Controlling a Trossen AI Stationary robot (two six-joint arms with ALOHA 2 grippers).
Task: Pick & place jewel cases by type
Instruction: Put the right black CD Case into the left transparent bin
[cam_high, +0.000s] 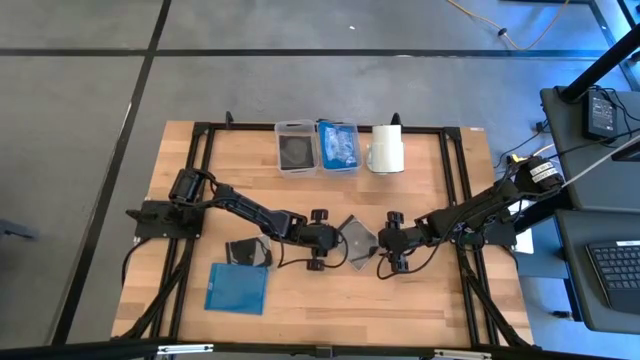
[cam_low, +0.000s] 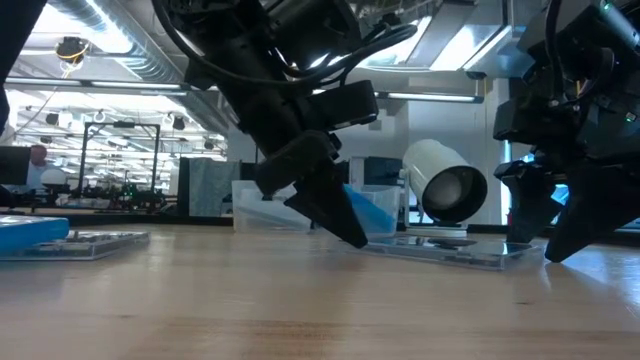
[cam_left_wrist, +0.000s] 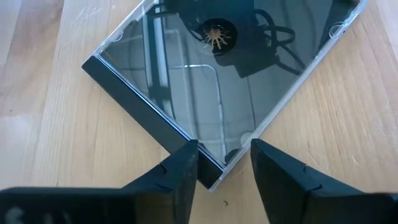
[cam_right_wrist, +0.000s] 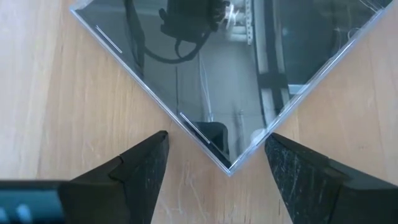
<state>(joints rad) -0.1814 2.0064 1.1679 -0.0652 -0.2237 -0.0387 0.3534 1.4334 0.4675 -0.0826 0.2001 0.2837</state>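
Dark case (cam_high: 354, 236) flat on surface (cam_high: 430, 300) btwn both pincers: L pincer (cam_left_wrist: 224, 163) part-open astride one corner, R pincer (cam_right_wrist: 216, 163) part-open at opposite corner.

Two black jointed arms trail looped black cables, each ending in matte, wedge-shaped dark fingers (cam_left_wrist: 180, 177).
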